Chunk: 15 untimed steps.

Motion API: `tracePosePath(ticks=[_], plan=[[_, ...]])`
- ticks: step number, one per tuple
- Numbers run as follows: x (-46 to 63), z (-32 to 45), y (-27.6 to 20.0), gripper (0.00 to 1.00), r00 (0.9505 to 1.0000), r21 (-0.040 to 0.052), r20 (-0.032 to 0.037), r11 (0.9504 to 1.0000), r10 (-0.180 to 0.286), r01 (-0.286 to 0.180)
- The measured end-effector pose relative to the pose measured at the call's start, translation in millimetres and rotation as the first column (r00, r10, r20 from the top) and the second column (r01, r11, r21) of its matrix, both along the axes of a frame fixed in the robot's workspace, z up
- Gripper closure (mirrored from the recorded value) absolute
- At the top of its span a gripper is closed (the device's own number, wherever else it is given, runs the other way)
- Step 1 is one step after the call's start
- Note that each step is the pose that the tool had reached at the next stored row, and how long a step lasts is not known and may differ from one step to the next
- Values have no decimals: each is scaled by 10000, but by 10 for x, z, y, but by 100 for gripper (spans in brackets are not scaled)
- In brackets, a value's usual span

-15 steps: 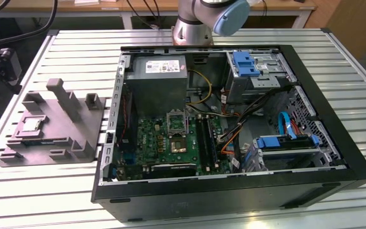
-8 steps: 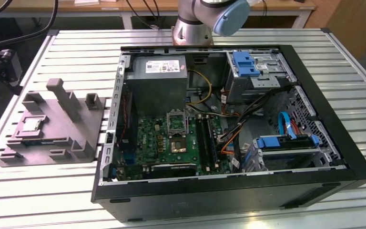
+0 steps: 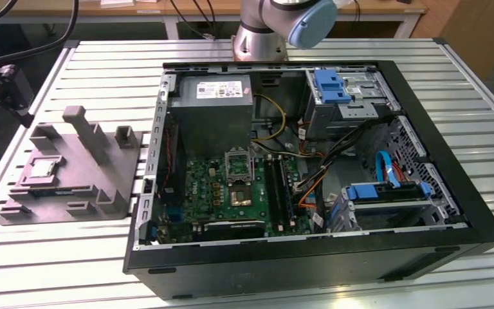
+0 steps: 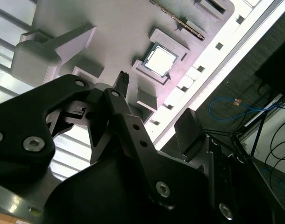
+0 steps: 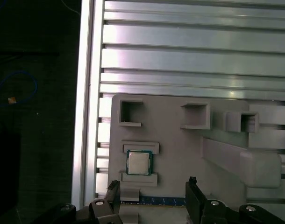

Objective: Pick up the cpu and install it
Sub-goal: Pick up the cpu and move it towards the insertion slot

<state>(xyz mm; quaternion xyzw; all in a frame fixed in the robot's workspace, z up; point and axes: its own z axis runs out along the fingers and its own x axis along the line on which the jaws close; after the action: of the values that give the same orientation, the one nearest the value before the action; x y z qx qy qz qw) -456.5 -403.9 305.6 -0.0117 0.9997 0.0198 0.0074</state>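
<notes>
Aluminium slats form the worktop [image 3: 58, 257]. A black computer case [image 3: 316, 261] lies open just beside the grey holder [image 3: 67, 193], on the exterior view's right of it, with a green board [image 3: 208, 193] on its floor. The arm [image 3: 282, 22] rises behind the case, well apart from the holder. The cpu [image 3: 41, 169] sits flat in a shallow pocket of the holder, silvery top up. In the first wrist view the fingers [image 5: 195, 200] hang above the holder near the cpu [image 5: 138, 162], spread apart with nothing between them and clear of the chip.
</notes>
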Motion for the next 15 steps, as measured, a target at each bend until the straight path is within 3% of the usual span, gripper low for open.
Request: tracePosePath(ticks=[6, 15], plan=[[0, -24, 0, 34, 10000, 2, 4, 10000, 2, -2], [-35, -165, -1, 34, 10000, -3, -3, 10000, -44, 44]])
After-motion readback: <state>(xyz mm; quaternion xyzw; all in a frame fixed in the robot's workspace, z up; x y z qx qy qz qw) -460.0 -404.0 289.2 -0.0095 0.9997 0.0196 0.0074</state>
